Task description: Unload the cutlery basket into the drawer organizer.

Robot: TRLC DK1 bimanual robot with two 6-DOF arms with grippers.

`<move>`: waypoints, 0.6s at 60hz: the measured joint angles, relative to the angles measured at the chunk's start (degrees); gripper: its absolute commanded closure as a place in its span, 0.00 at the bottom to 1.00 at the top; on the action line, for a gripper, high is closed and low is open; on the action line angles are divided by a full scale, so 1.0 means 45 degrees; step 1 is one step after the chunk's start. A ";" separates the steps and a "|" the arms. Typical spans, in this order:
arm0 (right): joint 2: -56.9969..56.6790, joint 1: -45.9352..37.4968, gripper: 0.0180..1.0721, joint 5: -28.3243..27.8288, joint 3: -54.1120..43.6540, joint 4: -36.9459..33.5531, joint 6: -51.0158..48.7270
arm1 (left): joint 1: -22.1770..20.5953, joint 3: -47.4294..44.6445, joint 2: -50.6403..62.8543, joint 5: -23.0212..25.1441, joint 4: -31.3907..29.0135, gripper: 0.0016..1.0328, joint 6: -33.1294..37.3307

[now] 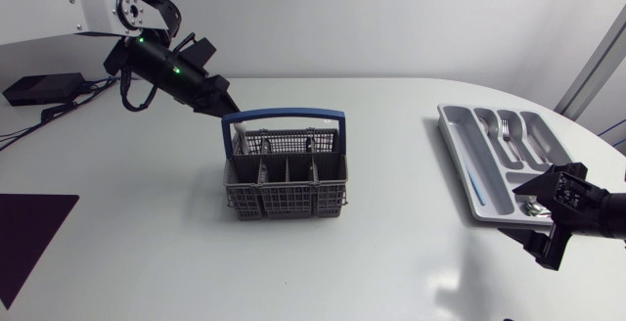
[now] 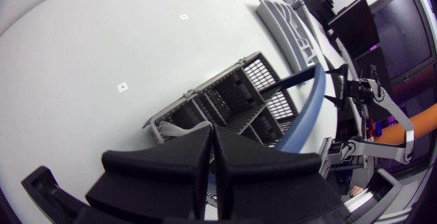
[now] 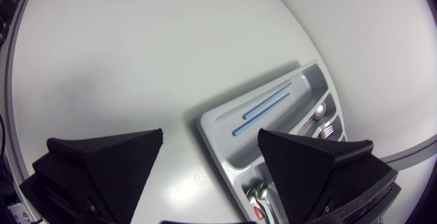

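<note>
While the left arm slants down from the far left, the left gripper (image 1: 223, 106) has its fingers closed on a white utensil, its tip just behind the cutlery basket (image 1: 284, 179), near the blue handle (image 1: 284, 117). Right arm lies low at the near right edge. The right gripper (image 1: 540, 218) is spread wide, holding nothing, just beside the near end of the drawer organizer (image 1: 448, 130).

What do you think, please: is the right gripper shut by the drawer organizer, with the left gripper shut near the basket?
Not quite: the right wrist view shows the right gripper open by the drawer organizer; the left gripper is shut near the basket.
</note>
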 measured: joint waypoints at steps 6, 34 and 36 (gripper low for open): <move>-0.0160 0.0000 0.05 -0.0005 -0.0068 -0.0049 0.0000 | 0.0063 0.0330 -0.0039 0.1107 -0.0321 0.97 -0.0291; -0.0942 -0.0277 0.05 -0.1146 0.0432 -0.2176 0.0199 | 0.0627 0.1481 -0.1957 0.3585 -0.1583 0.97 -0.1307; -0.0967 -0.0277 0.05 -0.1282 0.0602 -0.2424 0.0287 | 0.0612 0.1481 -0.2244 0.3701 -0.1593 0.97 -0.1360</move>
